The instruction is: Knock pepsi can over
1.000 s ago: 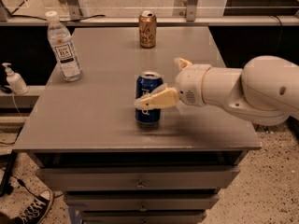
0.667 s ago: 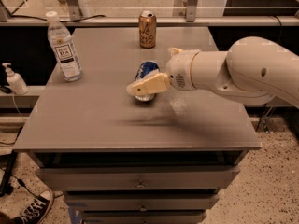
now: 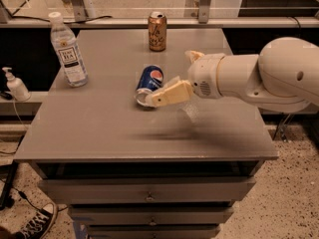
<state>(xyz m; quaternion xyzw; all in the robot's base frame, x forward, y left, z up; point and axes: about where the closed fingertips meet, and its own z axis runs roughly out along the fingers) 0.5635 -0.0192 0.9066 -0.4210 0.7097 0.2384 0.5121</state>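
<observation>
While arm reaches in from right, gripper (image 3: 168, 78) sits over table (image 3: 99, 133) centre, fingers (image 3: 193, 57) spread wide, clasping nothing. Near finger (image 3: 169, 93) lies against lower end of pepsi can (image 3: 151, 78), apparently touching. Can tipped off upright, silver bottom pointing near-left; whether fully flat on table unclear. Gold-brown can (image 3: 157, 31) upright at far edge. Clear bottle (image 3: 67, 51) upright far left, well apart.
</observation>
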